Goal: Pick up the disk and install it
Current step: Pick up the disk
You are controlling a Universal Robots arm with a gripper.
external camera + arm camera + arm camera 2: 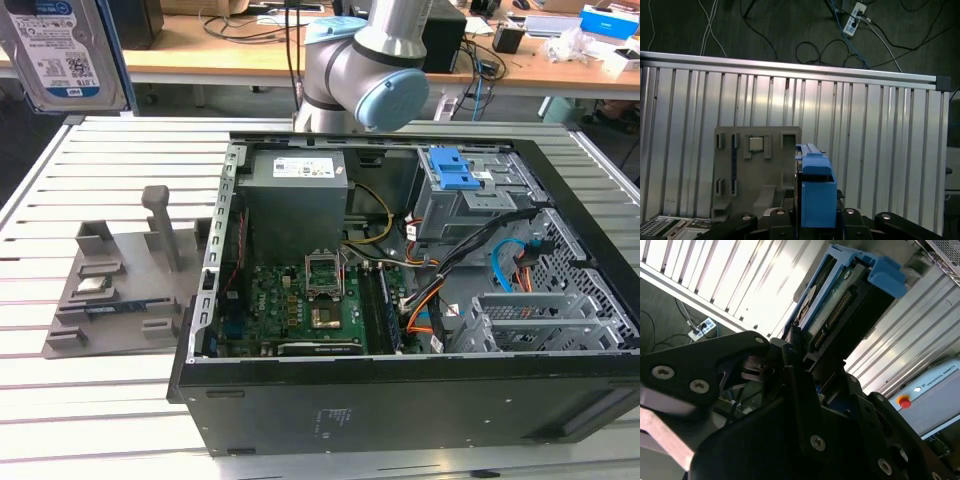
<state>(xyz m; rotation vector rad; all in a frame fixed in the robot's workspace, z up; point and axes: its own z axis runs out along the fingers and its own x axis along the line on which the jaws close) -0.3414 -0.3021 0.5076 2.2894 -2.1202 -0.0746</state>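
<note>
Jaws clamped on disk [837, 305]; its blue frame juts beyond gripper [797, 347], above slatted table [880, 125].

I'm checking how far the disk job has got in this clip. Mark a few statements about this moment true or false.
1. The gripper is shut on the disk. True.
2. The disk sits inside the computer case. False: it is held up in the air outside the case, at the exterior view's left.
3. The case lies open, with its green circuit board showing. True.
4. The grey tray lies inside the case. False: it rests on the slatted table beside the case, on the exterior view's left.
5. The frame round the disk is red. False: it is blue.
</note>
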